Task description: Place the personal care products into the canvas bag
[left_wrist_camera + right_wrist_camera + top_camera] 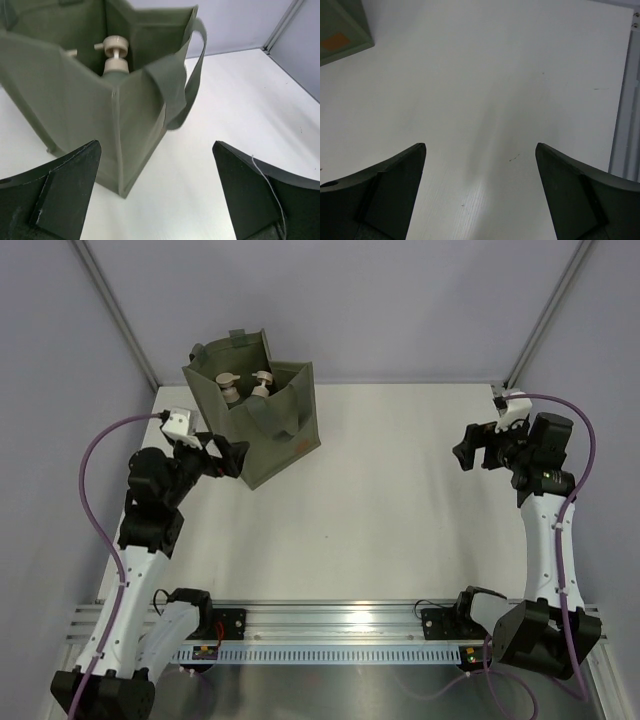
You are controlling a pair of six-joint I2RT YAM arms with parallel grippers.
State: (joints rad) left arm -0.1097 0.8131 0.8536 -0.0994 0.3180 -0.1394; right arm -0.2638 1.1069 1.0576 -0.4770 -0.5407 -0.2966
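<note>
Looks like the closing step, with two pump bottles (262,382) upright inside the canvas bag (275,440) at the far left, left gripper (156,195) wide open and empty just beside it, right gripper (480,195) likewise at the far right; next calls only for backing away.

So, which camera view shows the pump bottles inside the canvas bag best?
Top external view: it looks down into the open canvas bag and shows both pump bottles side by side. Left wrist shows one pump clearly, the second only as a sliver. Right wrist shows just a bag corner with the orange patch, no bottles.
</note>
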